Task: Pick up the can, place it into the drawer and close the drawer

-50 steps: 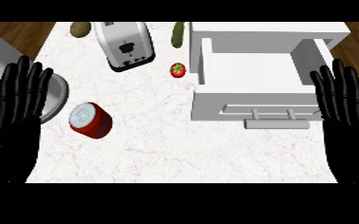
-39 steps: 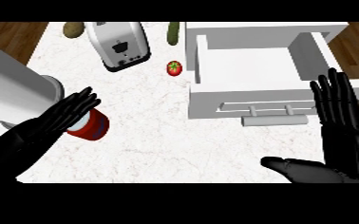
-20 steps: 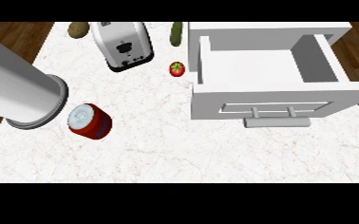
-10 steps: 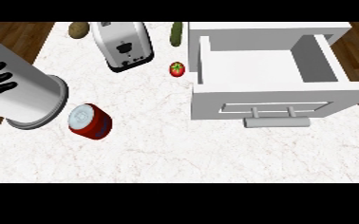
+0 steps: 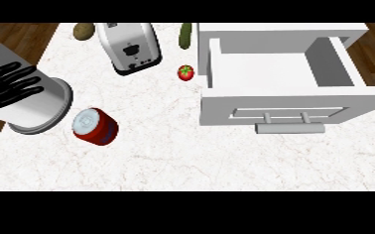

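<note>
Fingers (image 5: 21, 82) of the left hand (image 5: 16, 85) lie spread and straight at the left edge, holding nothing, above the grey cylindrical container, just right of which the red can (image 5: 95, 126) with its silver top stands upright on the marbled worktop (image 5: 161, 158), well apart from the open white drawer (image 5: 275, 82) at the right.

Counter (image 5: 183, 158): white marbled top, wood floor beyond its far corners.
On it: red can (image 5: 95, 126) front left; toaster (image 5: 130, 47), potato (image 5: 84, 29), cucumber (image 5: 186, 34) along the far edge; tomato (image 5: 186, 72) beside the open drawer (image 5: 278, 111).
</note>
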Controlling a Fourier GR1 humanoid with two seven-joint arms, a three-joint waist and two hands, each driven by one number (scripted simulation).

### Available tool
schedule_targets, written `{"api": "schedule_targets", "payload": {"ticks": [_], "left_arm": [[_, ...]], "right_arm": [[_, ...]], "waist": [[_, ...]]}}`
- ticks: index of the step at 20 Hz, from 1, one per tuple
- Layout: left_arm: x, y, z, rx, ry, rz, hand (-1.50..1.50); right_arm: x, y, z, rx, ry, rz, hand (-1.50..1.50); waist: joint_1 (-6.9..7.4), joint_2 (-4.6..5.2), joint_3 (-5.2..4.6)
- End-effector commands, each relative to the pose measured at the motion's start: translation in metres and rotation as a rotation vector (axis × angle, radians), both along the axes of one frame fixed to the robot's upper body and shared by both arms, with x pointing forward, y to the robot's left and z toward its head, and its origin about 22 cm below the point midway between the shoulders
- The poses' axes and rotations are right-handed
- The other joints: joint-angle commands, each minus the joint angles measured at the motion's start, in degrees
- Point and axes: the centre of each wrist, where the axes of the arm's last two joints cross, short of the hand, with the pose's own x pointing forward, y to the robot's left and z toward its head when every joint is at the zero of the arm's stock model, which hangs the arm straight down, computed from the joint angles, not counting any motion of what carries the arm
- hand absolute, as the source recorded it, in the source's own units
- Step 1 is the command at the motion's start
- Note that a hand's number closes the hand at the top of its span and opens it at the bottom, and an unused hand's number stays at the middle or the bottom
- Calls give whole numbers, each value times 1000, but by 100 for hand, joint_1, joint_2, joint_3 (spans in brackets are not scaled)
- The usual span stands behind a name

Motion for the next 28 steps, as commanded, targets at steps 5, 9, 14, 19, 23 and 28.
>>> {"api": "schedule_targets", "payload": {"ticks": [5, 9, 14, 19, 23, 28], "left_arm": [[10, -26, -27, 40, 24, -26, -150], [16, -41, -62, 38, 25, -6, -150], [4, -43, -82, 74, 27, 14, -150], [10, -54, -94, 88, 12, 51, -150], [18, -43, -112, 84, 31, 120, -150], [10, -36, -127, 111, 31, 123, -150]], "right_arm": [[-11, -20, -6, 3, 5, -6, -150], [-24, -19, 5, 8, 2, -4, -150], [-19, -12, -7, 11, 19, 3, -150], [-18, -11, 6, 2, -9, -5, -150], [-37, -24, 6, 9, 4, 16, -150], [-20, -18, 15, -13, 1, -8, -150]], "waist": [[13, 23, -7], [-22, 30, -13], [18, 29, -11], [18, 28, -11], [-86, 48, -19], [-19, 46, -18]]}}
